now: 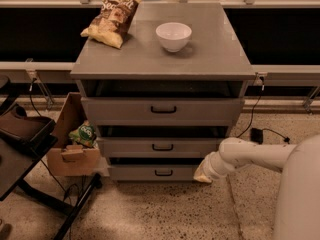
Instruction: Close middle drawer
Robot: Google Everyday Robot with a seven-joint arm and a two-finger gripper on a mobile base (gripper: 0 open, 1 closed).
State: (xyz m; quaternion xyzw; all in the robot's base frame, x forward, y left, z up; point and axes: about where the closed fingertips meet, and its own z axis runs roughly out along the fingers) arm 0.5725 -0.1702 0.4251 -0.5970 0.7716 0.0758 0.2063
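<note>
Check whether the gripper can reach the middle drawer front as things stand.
Probably yes: the gripper sits at the right end of the bottom drawer, just below the middle drawer, with nothing visible between them.
</note>
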